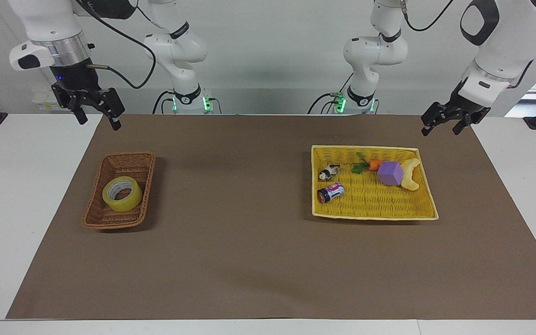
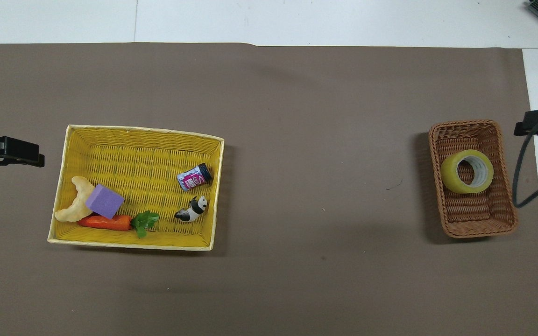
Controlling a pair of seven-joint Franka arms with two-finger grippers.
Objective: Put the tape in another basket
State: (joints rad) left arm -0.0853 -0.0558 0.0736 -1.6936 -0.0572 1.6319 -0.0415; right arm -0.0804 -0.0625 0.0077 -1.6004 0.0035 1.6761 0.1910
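Glossy yellowish tape (image 1: 122, 193) ring lies in woven wicker basket (image 1: 98, 217); both grippers' fingers spread wide, empty.

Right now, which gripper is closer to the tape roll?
Right. The right gripper hangs open above the table edge by the wicker basket holding the tape; the left gripper waits open near the yellow basket.

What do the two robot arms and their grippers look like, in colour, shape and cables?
Both arms are glossy white with rounded segments and dark grey joint caps. The right arm ends in a silver metal ring above a black right gripper with black fingers; a thin black cable loops from its wrist. The left gripper is black too, below a white wrist. Green lights glow at both arm bases.
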